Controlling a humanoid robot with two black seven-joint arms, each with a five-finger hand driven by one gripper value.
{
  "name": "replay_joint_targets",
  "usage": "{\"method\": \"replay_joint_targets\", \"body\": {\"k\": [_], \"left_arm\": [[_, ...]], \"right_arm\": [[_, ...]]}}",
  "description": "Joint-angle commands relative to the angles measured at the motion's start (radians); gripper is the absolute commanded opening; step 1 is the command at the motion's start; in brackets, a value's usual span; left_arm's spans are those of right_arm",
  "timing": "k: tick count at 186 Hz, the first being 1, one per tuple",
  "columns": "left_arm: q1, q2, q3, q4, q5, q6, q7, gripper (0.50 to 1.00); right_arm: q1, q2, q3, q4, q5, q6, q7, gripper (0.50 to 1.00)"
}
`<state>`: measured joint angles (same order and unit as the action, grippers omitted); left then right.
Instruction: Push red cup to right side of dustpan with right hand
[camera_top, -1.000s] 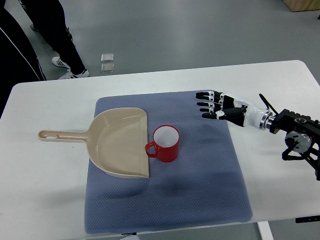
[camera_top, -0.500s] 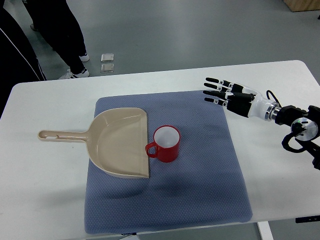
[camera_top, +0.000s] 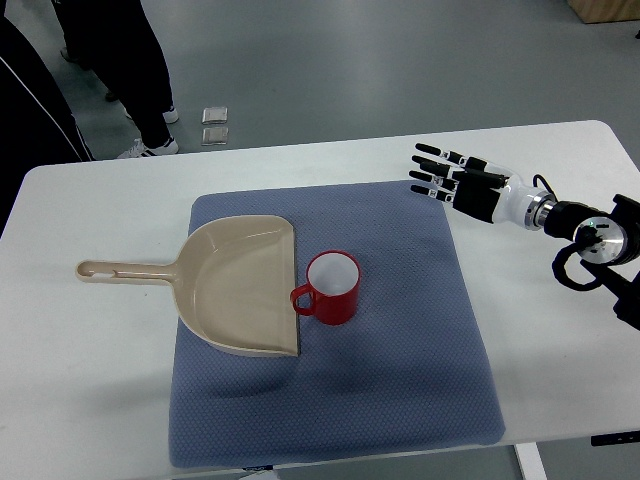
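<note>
The red cup (camera_top: 333, 288) stands upright on the blue mat (camera_top: 400, 380), its open mouth facing up and its interior white. Its handle points left and touches, or nearly touches, the straight front edge of the beige dustpan (camera_top: 240, 285). The cup sits just right of the dustpan. The dustpan lies flat, body on the mat, with its long handle reaching left onto the white counter (camera_top: 90, 390).

The right hand (camera_top: 462, 186) enters from the right edge and hovers near the mat's upper right corner, well apart from the cup. Its fingers (camera_top: 428, 170) are extended and spread, pointing left, holding nothing. Forearm and wrist joint show above the counter at the right.

At upper left, a person's legs and shoes (camera_top: 145, 148) stand on the grey floor (camera_top: 400, 60), beside two small square objects (camera_top: 214, 125).
</note>
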<state>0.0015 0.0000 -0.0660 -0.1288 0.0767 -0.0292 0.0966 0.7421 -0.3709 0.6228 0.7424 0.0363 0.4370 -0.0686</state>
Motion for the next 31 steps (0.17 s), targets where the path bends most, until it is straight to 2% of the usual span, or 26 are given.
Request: {"method": "replay_joint_targets", "body": {"k": [1,31], "left_arm": [[0.000,0.000,0.000,0.000,0.000,-0.001,0.000,1.000],[0.000,0.000,0.000,0.000,0.000,0.000,0.000,1.000]], "right_arm": [[-0.001,0.000,0.002,0.000,0.000,0.009,0.004,0.934],[-0.001,0.001,0.002,0.002,0.004,0.011,0.004,0.936]]}}
